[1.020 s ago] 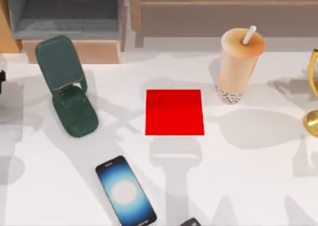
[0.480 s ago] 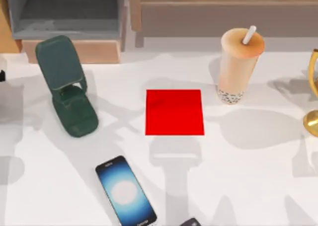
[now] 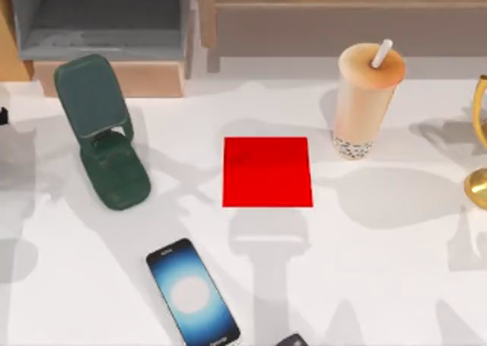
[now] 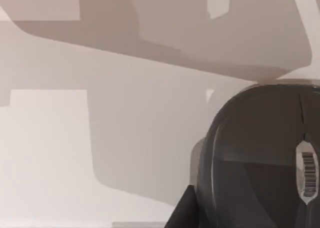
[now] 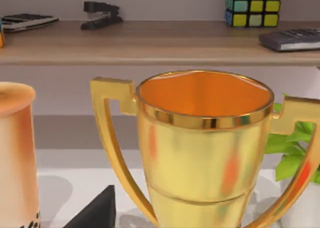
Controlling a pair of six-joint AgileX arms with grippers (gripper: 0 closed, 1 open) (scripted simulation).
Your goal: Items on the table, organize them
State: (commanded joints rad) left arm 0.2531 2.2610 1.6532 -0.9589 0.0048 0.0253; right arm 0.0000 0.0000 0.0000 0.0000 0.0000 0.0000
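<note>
White table: green phone stand, red pad, smartphone, bubble-tea cup, mouse.

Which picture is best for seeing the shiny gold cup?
The right wrist view: the gold trophy faces the camera, showing its open bowl and both handles. The top view catches just a sliver of it at the table's right edge.

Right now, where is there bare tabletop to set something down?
Free: the table below the bubble-tea cup, right of the smartphone; also the lower-left corner below the phone stand. Crowded: the back edge by the shelf unit and the trophy.
</note>
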